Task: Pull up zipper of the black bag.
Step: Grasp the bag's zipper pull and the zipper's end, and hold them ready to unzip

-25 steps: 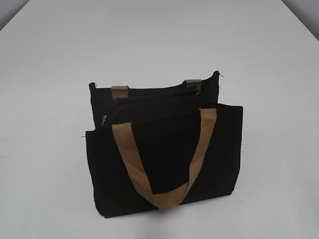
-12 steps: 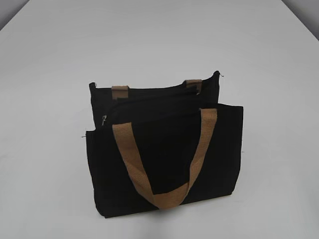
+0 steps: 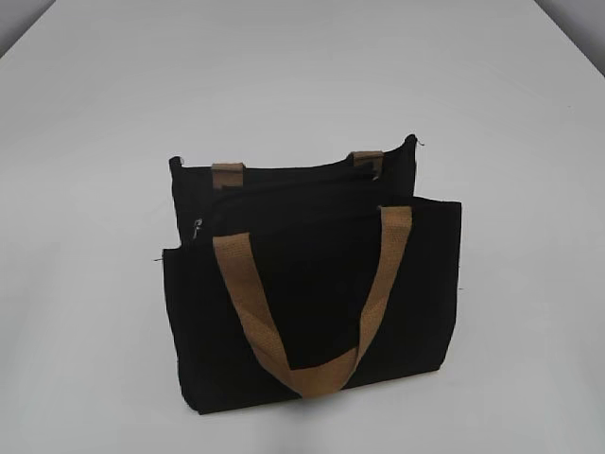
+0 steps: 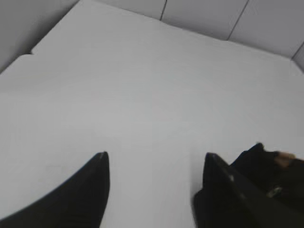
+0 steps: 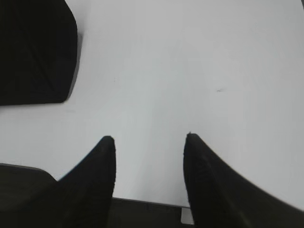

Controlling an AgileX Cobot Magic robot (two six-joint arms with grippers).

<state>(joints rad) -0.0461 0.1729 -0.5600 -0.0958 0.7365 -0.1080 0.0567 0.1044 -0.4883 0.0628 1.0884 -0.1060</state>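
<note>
The black bag point(image 3: 312, 293) stands upright on the white table, with a tan handle hanging down its front and two tan strap ends at the back. The small silver zipper pull point(image 3: 198, 227) sits at the left end of the zip line along the top. Neither gripper shows in the exterior view. My left gripper point(image 4: 154, 164) is open and empty above bare table; the bag's corner point(image 4: 266, 166) lies just right of its right finger. My right gripper point(image 5: 149, 145) is open and empty; the bag's black side point(image 5: 33, 52) is at the upper left.
The white table point(image 3: 302, 76) stretches around the bag on all sides. Its near edge point(image 5: 156, 205) shows below my right gripper. Grey wall panels point(image 4: 213, 14) stand behind the table's far edge in the left wrist view.
</note>
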